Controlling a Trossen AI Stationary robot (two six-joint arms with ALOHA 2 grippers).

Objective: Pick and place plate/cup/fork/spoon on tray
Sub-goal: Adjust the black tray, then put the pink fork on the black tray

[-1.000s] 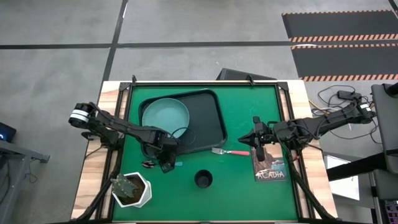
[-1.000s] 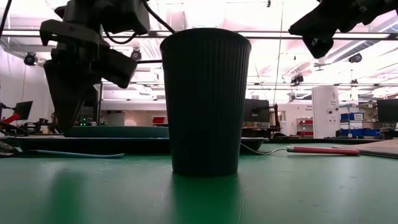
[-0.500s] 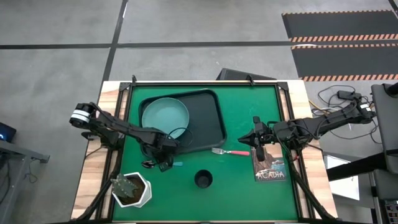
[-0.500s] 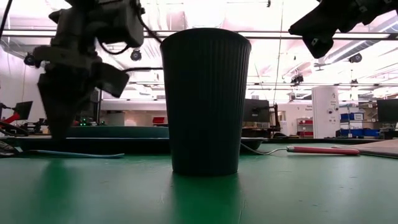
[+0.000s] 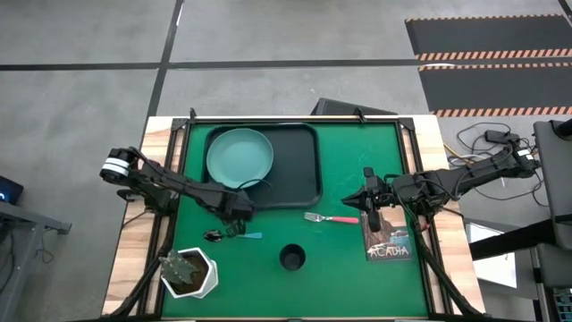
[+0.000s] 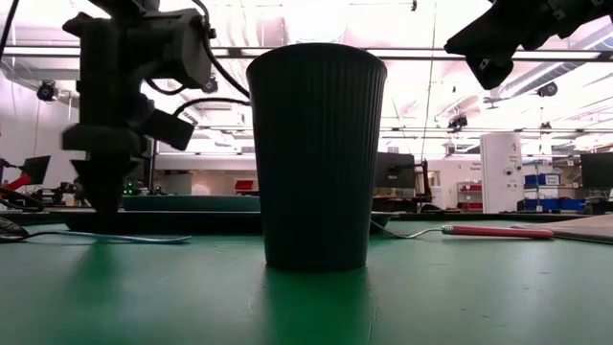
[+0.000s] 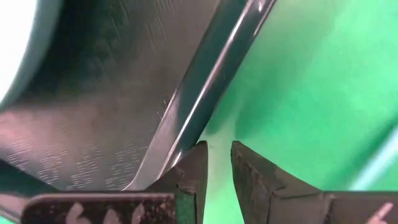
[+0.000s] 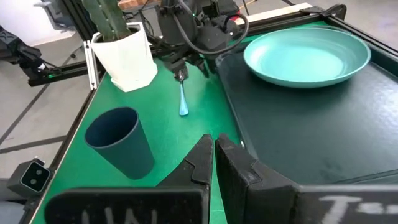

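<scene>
The black tray (image 5: 295,170) lies square at the table's far middle, with the teal plate (image 5: 239,154) resting in its left half. The spoon (image 5: 231,235) lies flat on the mat, near of the tray's left corner. The fork (image 5: 332,218) lies flat to the tray's near right. The dark cup (image 5: 292,258) stands upright at the near middle. My left gripper (image 5: 239,208) is slightly open, low at the tray's near rim by its left corner. My right gripper (image 5: 371,211) is shut and empty, raised over a book. My left gripper stands with the outer side of one finger (image 7: 189,168) against the tray's near rim (image 7: 186,121), close to the tray's left corner. The slightly open fingers point down, tips low over the green mat. The tray lies flat on the mat.
A white pot with a cactus (image 5: 189,273) stands at the near left corner. A book (image 5: 389,241) lies at the right, under my right arm. Green mat lies bare right of the tray and between the cup and the book.
My left gripper has gone toward the table's far edge, against the tray's near left corner. The tray, which lay skewed, has slid toward the far edge and turned square with the table. The plate has gone with it. The spoon, fork and cup have stayed.
</scene>
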